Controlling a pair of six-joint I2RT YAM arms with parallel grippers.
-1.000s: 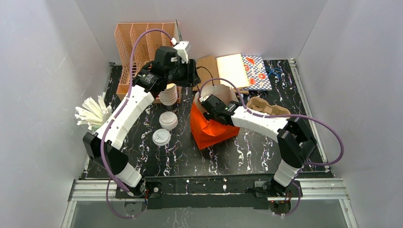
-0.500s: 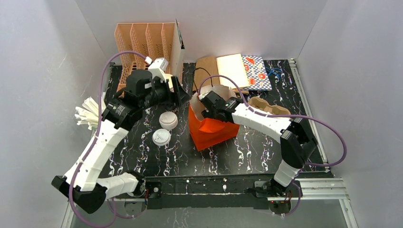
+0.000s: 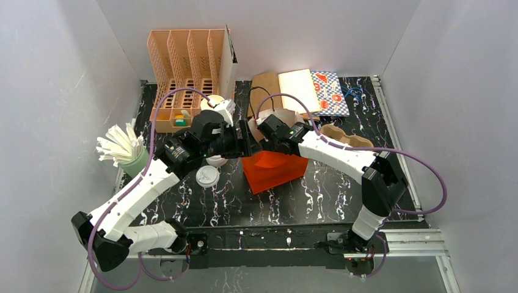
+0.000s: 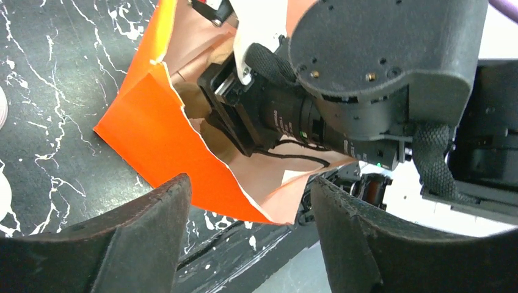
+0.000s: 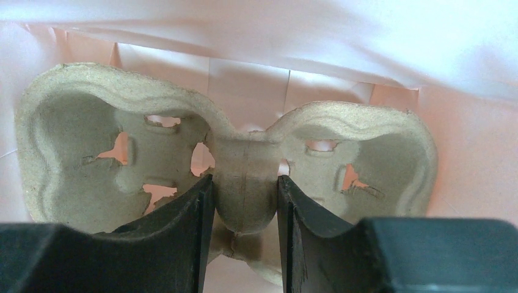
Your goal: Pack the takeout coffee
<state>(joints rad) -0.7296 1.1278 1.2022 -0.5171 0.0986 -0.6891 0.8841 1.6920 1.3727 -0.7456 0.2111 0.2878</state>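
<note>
Packing scene on 1 black marbled table (image 3: pixel 330 195): holding left gripper (image 4: pixel 247 189) spread wide and empty at the mouth of orange paper bag (image 3: pixel 275 171); clamping right gripper (image 5: pixel 244 183) tight onto the middle bridge of 2-pocket pulp cup carrier (image 5: pixel 244 155) inside that bag; showing white cup (image 3: pixel 207 176) lid lying outside, just left of the bag, beside left arm (image 3: pixel 153 183).

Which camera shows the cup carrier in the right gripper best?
Right wrist: the cup carrier fills the frame, its middle pinched by the right gripper. Top external shows only the orange bag hiding it, and left wrist only parts of it.
</note>
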